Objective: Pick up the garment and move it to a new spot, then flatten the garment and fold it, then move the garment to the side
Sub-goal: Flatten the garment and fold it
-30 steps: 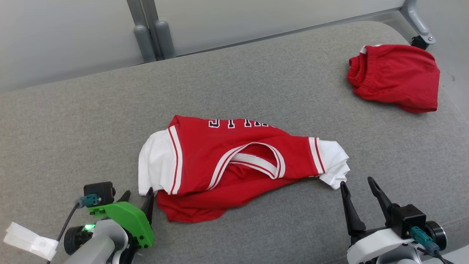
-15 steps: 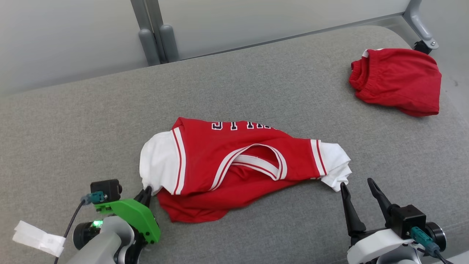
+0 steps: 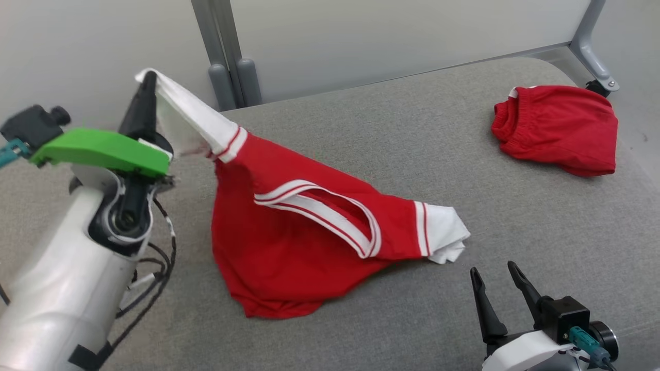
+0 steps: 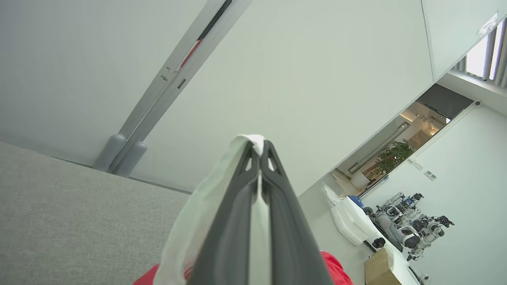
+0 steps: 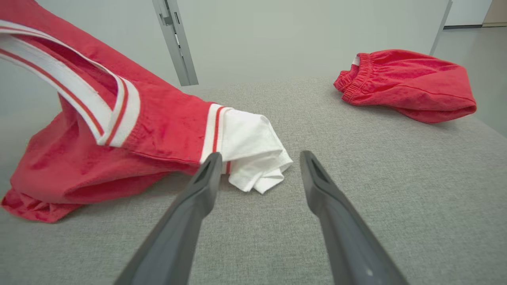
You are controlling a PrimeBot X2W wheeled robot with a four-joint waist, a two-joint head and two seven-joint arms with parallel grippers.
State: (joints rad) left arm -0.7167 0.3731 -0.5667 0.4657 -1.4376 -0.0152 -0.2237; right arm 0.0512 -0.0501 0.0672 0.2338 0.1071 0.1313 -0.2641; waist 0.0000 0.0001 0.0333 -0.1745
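Your garment (image 3: 289, 226) is now half off the grey worktop (image 3: 361, 118). A second ago it lay flat; now one side hangs from the left gripper (image 3: 148, 82), jaws pinching the white sleeve (image 3: 191, 116). Its hem rests on the worktop, so the pick-up is only under way. Your right gripper (image 3: 492, 268) waits nearby, jaws spread, empty.

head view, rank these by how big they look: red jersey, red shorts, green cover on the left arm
1. red jersey, by far the largest
2. red shorts
3. green cover, smallest as it looks; it sits much nearer the camera than the shorts, so its real size is unsure
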